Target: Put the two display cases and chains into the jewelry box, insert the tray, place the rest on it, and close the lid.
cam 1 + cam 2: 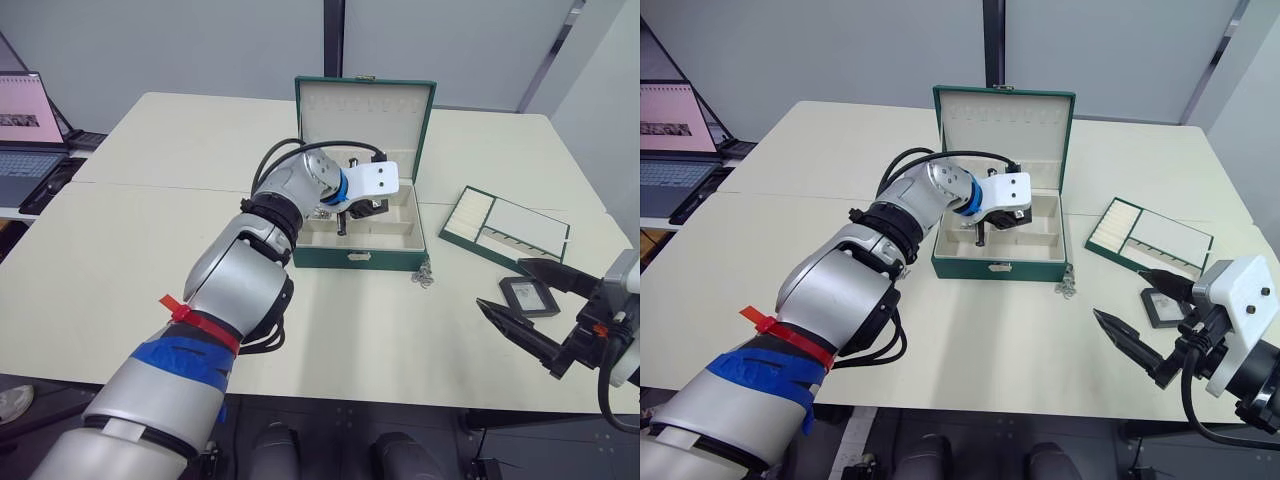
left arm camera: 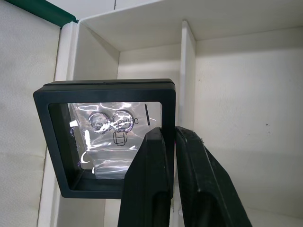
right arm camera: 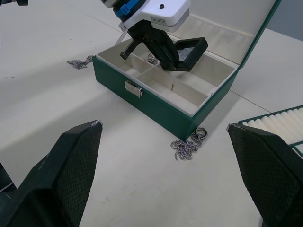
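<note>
Over the jewelry box (image 1: 362, 255), the left gripper (image 2: 173, 142) pinches a display case (image 2: 106, 137); beside it, the right gripper (image 1: 1140, 320) gapes wide, empty.

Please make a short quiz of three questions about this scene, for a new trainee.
1. True or false: the left gripper holds a display case over the open jewelry box.
2. Where does the second display case lie? A) inside the box B) on the table near the right gripper C) on the tray
3. What lies on the table at the box's front right corner?

Key: 1 true; 2 B; 3 a chain.
</note>
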`<action>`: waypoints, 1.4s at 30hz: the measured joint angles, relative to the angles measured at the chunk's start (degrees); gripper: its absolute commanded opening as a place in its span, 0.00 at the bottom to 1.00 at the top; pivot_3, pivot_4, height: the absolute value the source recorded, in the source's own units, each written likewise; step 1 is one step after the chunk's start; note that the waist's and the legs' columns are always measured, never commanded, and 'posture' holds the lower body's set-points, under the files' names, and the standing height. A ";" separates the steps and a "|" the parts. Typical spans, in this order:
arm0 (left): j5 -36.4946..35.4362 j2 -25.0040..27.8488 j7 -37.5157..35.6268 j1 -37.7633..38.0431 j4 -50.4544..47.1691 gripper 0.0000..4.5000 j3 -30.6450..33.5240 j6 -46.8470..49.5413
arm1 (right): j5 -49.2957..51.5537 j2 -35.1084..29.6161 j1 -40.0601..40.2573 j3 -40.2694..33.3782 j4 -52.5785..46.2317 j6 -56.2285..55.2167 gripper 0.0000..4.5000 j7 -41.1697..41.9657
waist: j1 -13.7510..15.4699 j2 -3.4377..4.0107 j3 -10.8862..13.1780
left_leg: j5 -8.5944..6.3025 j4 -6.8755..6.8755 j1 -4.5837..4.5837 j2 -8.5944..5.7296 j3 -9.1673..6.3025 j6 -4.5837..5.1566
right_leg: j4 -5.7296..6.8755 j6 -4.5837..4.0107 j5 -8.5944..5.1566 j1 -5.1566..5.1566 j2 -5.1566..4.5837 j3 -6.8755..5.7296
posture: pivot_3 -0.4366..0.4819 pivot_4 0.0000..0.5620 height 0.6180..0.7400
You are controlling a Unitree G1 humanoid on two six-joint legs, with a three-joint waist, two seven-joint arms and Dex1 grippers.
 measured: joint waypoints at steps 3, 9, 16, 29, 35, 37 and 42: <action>0.19 -0.38 0.51 0.10 0.01 0.01 0.06 0.00 | -0.03 0.00 0.00 0.00 0.00 -0.07 1.00 -0.42 | 0.02 0.00 0.00 | 0.00 0.00 0.00 0.00 0.00 0.00 | 0.00 0.00 0.00 0.01 0.00 0.00 | 0.48 0.27 0.98; 0.36 -0.79 0.93 0.22 0.01 0.01 0.09 -0.05 | -0.04 0.01 0.66 -0.02 -0.05 -0.16 1.00 -1.05 | 0.01 0.00 0.00 | 0.00 0.00 0.01 0.00 -0.01 0.00 | 0.00 0.00 0.00 0.02 0.00 0.00 | 0.48 0.27 0.98; 0.55 -0.89 1.16 0.44 0.01 0.01 0.10 -0.07 | 0.04 0.01 1.73 -0.93 -0.51 -0.26 1.00 -1.94 | 0.01 0.00 0.00 | 0.00 0.00 0.02 0.00 -0.01 0.00 | 0.00 0.00 0.00 0.04 0.00 -0.01 | 0.48 0.27 0.98; 0.13 -1.89 2.03 1.16 0.01 0.60 3.62 -0.87 | 0.06 -0.02 2.24 -0.99 -0.77 -0.38 1.00 -1.62 | 0.00 0.00 0.00 | 0.00 0.00 0.07 0.00 -0.02 0.00 | -0.01 0.00 0.00 0.10 0.00 -0.02 | 0.48 0.27 0.98; -1.27 -1.47 -0.34 1.10 0.00 0.87 6.44 -0.31 | 0.08 -0.75 1.24 -0.82 -0.73 -0.40 1.00 -1.49 | -0.03 0.00 0.00 | 0.01 0.00 0.10 -0.01 -0.04 -0.01 | -0.01 0.01 0.00 0.14 0.00 -0.04 | 0.48 0.27 0.98; -3.87 -0.46 -4.61 0.95 -0.26 0.87 9.10 1.03 | 0.52 -0.84 0.85 -0.48 -0.70 -0.51 1.00 -1.66 | -0.10 0.00 0.00 | 0.01 0.00 0.12 -0.01 -0.03 -0.02 | -0.01 0.01 0.00 0.14 0.00 -0.04 | 0.48 0.27 0.98; -14.20 6.37 -23.22 2.64 -9.39 0.87 16.88 6.96 | 1.11 -0.63 -0.98 4.76 -0.87 -1.14 1.00 -2.46 | -0.40 0.09 -0.04 | 0.03 0.00 0.16 0.02 -0.03 -0.06 | 0.01 0.01 0.00 0.18 0.01 -0.04 | 0.48 0.27 0.98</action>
